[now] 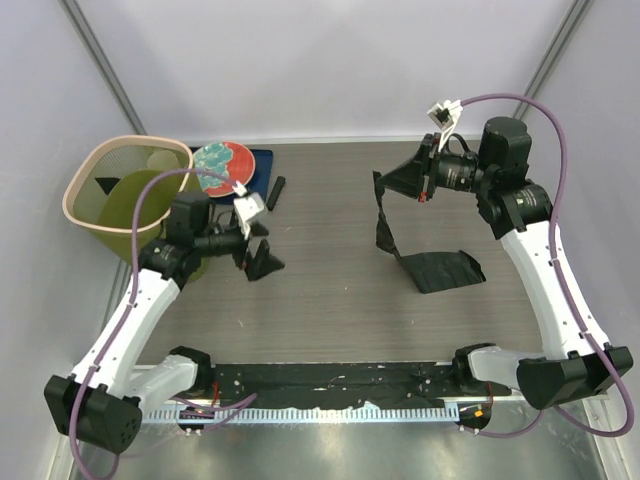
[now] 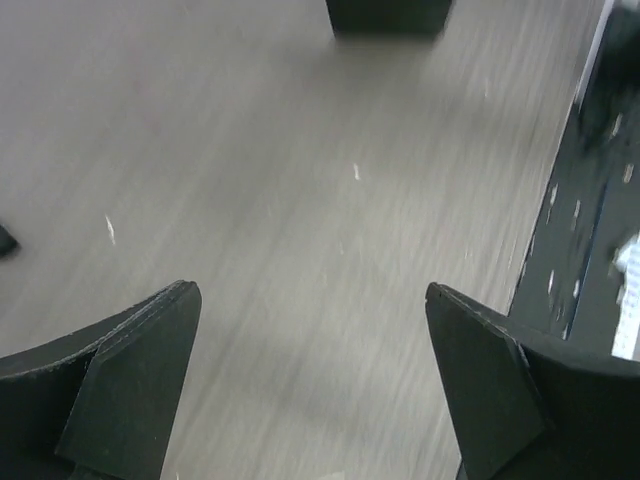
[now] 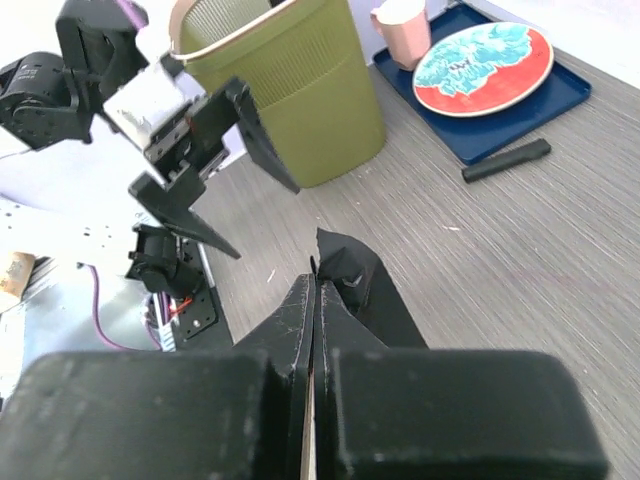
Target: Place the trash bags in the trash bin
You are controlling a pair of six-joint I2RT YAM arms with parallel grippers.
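A black trash bag [image 1: 437,268] hangs from my right gripper [image 1: 382,184]; its lower end still lies on the table at mid right. In the right wrist view the gripper [image 3: 314,268] is shut on the bag's top corner [image 3: 352,268]. The olive-green trash bin [image 1: 125,196] with a pale rim stands at the far left; it also shows in the right wrist view [image 3: 295,95]. My left gripper [image 1: 262,259] is open and empty just right of the bin, high over the table; in the left wrist view [image 2: 310,300] only bare table lies between its fingers.
A dark blue mat [image 1: 262,166] behind the bin holds a red-and-teal plate [image 1: 222,162] and a pink cup [image 3: 402,28]. A black marker-like stick [image 1: 275,191] lies beside the mat. A black strip [image 1: 330,376] runs along the table's near edge.
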